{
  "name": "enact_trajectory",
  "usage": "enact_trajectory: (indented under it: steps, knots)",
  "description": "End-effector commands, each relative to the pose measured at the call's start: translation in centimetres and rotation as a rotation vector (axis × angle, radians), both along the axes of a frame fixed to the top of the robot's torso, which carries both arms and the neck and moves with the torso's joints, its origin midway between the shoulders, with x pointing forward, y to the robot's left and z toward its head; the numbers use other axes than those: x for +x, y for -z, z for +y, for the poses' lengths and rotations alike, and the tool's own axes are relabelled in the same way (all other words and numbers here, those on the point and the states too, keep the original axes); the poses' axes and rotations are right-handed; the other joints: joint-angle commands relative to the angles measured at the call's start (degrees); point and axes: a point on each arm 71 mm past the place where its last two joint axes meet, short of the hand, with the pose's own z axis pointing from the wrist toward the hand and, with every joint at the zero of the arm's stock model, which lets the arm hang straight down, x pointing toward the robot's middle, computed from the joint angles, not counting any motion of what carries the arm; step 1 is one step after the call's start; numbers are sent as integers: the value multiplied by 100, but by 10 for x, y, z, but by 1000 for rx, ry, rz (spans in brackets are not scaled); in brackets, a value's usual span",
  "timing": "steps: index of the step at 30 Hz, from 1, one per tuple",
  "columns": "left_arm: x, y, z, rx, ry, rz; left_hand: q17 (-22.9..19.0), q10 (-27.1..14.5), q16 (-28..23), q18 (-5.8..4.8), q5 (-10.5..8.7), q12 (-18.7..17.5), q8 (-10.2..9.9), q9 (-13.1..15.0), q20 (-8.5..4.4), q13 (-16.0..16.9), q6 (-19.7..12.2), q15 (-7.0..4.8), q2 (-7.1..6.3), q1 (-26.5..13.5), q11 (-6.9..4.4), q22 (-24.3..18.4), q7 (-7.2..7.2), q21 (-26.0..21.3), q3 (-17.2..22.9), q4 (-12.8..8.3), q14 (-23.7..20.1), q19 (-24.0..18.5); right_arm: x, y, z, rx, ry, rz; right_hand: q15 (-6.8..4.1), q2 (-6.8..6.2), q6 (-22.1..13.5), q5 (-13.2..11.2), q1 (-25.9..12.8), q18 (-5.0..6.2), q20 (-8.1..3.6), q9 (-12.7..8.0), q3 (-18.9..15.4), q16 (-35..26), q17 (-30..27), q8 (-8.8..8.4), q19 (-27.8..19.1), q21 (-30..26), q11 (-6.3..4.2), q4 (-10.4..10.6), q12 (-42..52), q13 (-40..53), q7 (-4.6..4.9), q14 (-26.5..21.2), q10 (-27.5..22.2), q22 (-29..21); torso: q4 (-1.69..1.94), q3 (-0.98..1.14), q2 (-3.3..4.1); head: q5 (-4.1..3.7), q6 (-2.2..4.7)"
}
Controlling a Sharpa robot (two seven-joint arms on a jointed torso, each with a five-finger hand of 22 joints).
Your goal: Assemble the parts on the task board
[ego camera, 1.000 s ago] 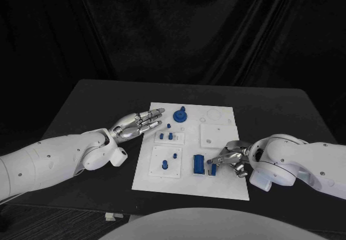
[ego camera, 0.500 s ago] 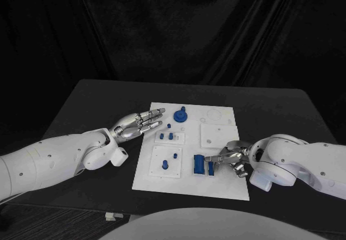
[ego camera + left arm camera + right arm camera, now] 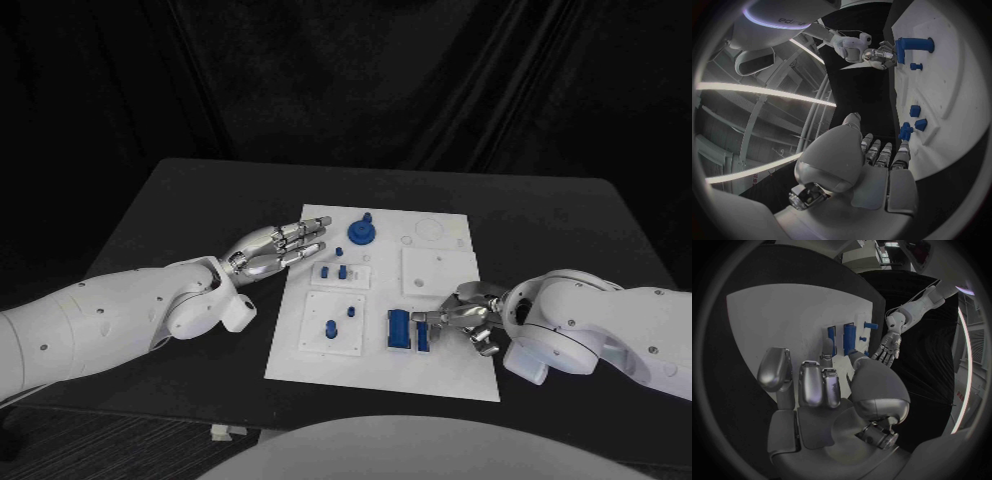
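Your right robot hand hovered empty over a slim blue part beside the blue block; next, seat it squarely. Left robot hand hovered spread.

The white task board sits mid-table with blue parts on it. The right hand is above the board's near right side, closed but holding nothing, over a slim blue part that stands just beside a bigger blue block. The left hand hangs over the board's left edge, fingers spread and holding nothing; just past its fingertips are a round blue part and two small blue pegs.
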Motion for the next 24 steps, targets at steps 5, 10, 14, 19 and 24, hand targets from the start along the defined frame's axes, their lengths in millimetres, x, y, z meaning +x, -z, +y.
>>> enact_trajectory:
  steps: [5, 10, 14, 19, 24]
  knots:
    - [-4, -9, 3, -76, -7, -69, -6, 8, -17, 58, 26, 37, 32, 8, 57, 13, -6, 38, -15, 59, 63, 22, 13, 14, 45, -19, 13, -1, 4, -20, -7, 51, 4, -74, -66, 156, -6, -41, -123, 52, -55, 87, -154, -9, -63, 101, -13, -32, -46, 219, 15, 1504, -16, 258, 595, 779, 2, 1, 3, -26, -1]
    - [-9, -14, 7, -83, -29, -95, -2, 23, -13, 62, 23, 72, 38, 12, 65, 18, 28, 37, -43, 54, 96, 36, 47, 21, 54, -32, 19, 9, 21, -52, -11, 178, 39, -205, -45, 315, -32, -85, -384, 155, -42, -41, -366, -529, -933, -99, -200, -637, -19, 378, -145, 1311, 19, 70, 437, 599, 0, 2, 1, -57, -1]
    - [-10, -23, 9, -106, -57, -128, -8, 32, -21, 68, -10, 84, 45, 17, -7, 18, 81, -67, -104, -24, 111, 20, 114, 16, 22, 14, 8, 4, 37, -80, -10, 390, 116, -373, 223, 527, -127, 618, -571, 551, 193, -604, -860, -3444, -4194, -740, -1308, -3754, 201, 382, -3029, -1560, 284, -904, -1666, -728, 5, 1, -8, -70, -1]
    - [-9, -33, 10, -153, -101, -156, -8, 15, -21, 73, -54, 52, 60, 28, -227, 13, 214, -273, -176, -150, -25, -21, 226, 1, -55, 148, 8, -16, 50, -98, -10, 581, 145, -530, 975, 646, -586, 828, -223, 408, 804, -1207, -1307, -5927, -5273, -1374, -2339, -5422, 905, 359, -5882, -3888, 825, -2173, -3465, -2182, 0, 9, -22, -62, -1]
    - [-6, -38, 5, -182, -122, -193, -8, -42, -21, 65, -103, -74, 50, 24, -461, -6, 228, -449, -213, -272, -249, -76, 83, -20, -171, 194, 8, -42, 60, -97, -11, 727, 98, -625, 1861, 691, -1799, 342, 226, 3, 1348, -1831, -1602, -7146, -6092, -1999, -4410, -5981, 1760, 381, -7203, -5176, 564, -4065, -5036, -3438, -32, 23, -104, -114, -1]
